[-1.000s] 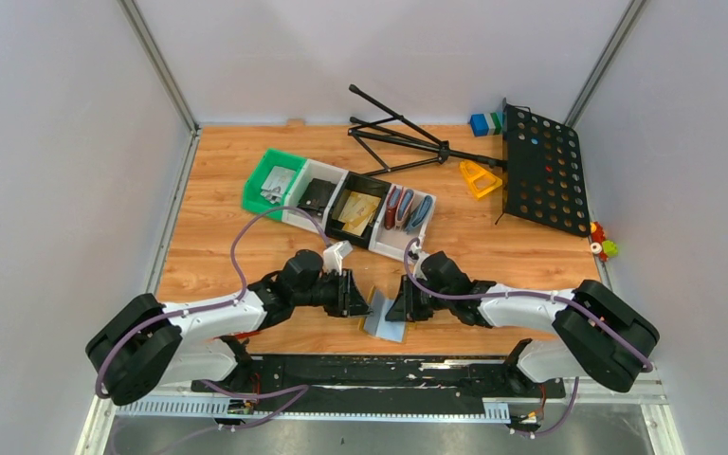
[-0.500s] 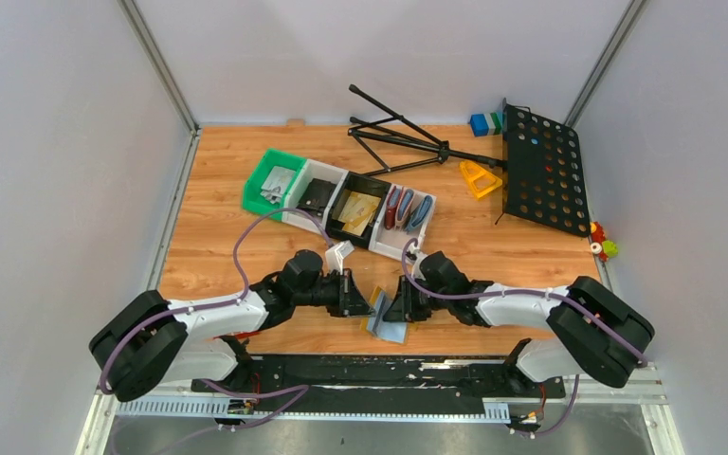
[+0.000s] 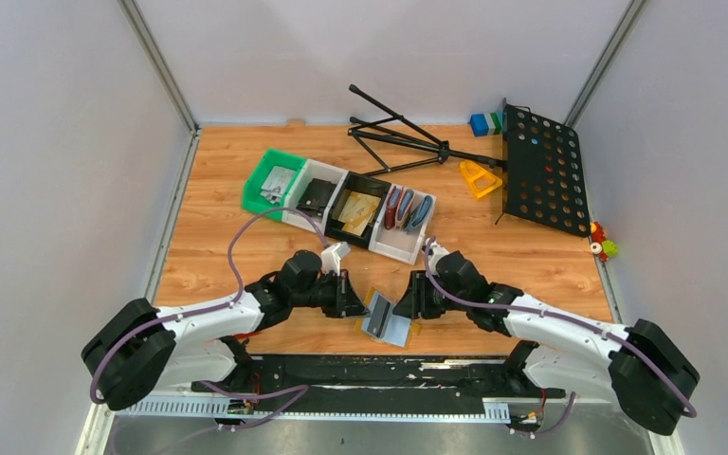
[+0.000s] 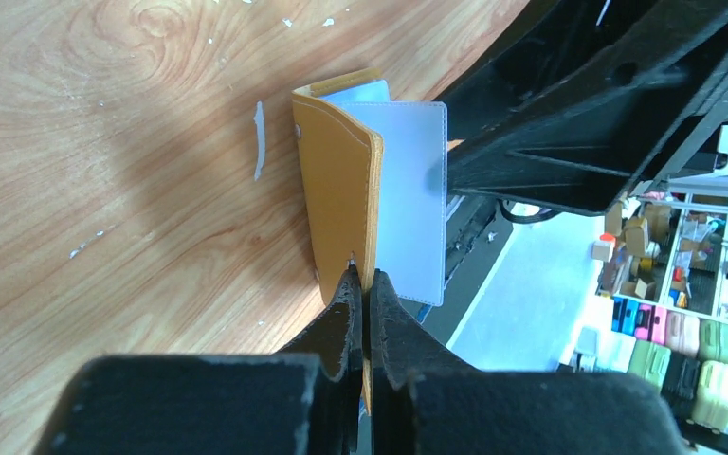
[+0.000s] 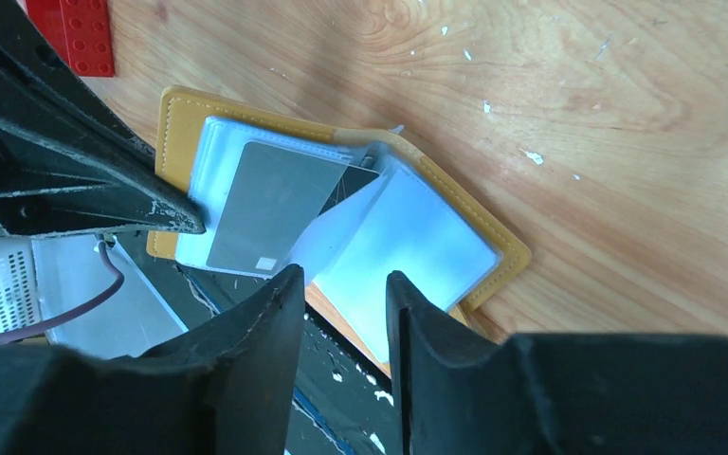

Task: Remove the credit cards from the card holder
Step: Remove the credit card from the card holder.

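At the near edge of the wooden table [image 3: 218, 237], the left gripper [image 3: 362, 305] [image 4: 361, 280] is clenched tight on the card holder [image 3: 389, 322] [image 4: 336, 190]. Its two black fingers are pinched together on the rim of the mustard-yellow flap, which it holds up on edge off the wood. On the other side of the card holder, the right gripper [image 3: 406, 308] [image 5: 341, 284] hangs over the pale grey-blue lining. Its fingers are parted and I can see nothing caught between them.

From the right wrist camera the card holder [image 5: 436, 237] lies spread open, with its yellow stitched border showing around the clear sleeves. A credit card [image 5: 265, 204] sits inside the sleeve nearest the left gripper's fingers and looks grey through the plastic. A darker corner pokes out just beside it at the fold. I cannot tell how many cards are in there.

Just beyond the card holder, a red toy brick [image 5: 81, 33] lies on the wood. Farther behind the card holder runs a row of small bins [image 3: 389, 248], one of them holding dark-red and blue wallets [image 3: 406, 210]. Well behind the card holder and off toward the right arm's side, a black music stand [image 3: 540, 171] lies flat.
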You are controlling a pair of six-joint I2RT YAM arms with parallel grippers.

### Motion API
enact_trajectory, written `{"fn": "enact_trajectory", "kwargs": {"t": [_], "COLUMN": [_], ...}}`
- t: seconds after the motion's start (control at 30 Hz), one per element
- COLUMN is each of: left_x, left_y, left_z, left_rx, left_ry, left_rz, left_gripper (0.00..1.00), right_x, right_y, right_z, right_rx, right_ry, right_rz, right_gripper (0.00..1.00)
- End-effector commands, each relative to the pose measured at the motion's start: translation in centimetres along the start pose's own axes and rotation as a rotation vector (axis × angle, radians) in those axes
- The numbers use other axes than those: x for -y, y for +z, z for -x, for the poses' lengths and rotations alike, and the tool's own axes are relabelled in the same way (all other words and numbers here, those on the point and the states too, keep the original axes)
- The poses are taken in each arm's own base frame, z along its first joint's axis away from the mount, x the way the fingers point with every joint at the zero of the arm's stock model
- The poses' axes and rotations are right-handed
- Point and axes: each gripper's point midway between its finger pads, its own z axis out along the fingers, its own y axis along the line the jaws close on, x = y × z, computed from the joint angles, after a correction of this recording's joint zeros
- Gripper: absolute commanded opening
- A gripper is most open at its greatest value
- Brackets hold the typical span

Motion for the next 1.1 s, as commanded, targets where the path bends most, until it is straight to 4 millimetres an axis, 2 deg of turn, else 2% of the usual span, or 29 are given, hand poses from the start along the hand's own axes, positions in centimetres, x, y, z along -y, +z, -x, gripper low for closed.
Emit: {"fn": "enact_trajectory", "kwargs": {"t": [0.0, 0.13, 0.5, 0.67, 0.8, 0.9, 1.07], "left_x": [2.5, 1.6, 0.9, 0.8, 0.5, 0.4, 0.4], "left_y": [-0.5, -0.8, -0.7, -0.4, -0.1, 0.0, 0.0], "left_z": [2.0, 2.0, 2.0, 1.8, 1.4, 1.3, 1.4], "left_rx": [0.051, 0.052, 0.050, 0.045, 0.040, 0.038, 0.048], "left_ry": [0.064, 0.082, 0.079, 0.063, 0.039, 0.037, 0.042], "left_rz": [-0.052, 0.010, 0.043, 0.032, 0.020, 0.023, 0.018], "left_gripper": [0.00, 0.00, 0.00, 0.00, 0.00, 0.09, 0.39], "right_x": [-0.7, -1.7, -5.8, -4.8, -3.5, -3.2, -2.3], "right_y": [-1.3, -1.7, -3.8, -2.1, -0.2, 1.1, 2.5], "right_z": [1.4, 1.8, 3.2, 2.3, 1.0, 0.3, -0.1], "right_rx": [0.037, 0.047, 0.104, 0.051, 0.012, -0.011, -0.041], "right_ry": [-0.053, -0.062, -0.116, -0.086, -0.035, -0.011, -0.008], "right_rz": [-0.026, 0.012, 0.147, 0.123, 0.111, 0.133, 0.100], "right_gripper": [0.40, 0.43, 0.51, 0.39, 0.36, 0.34, 0.32]}}
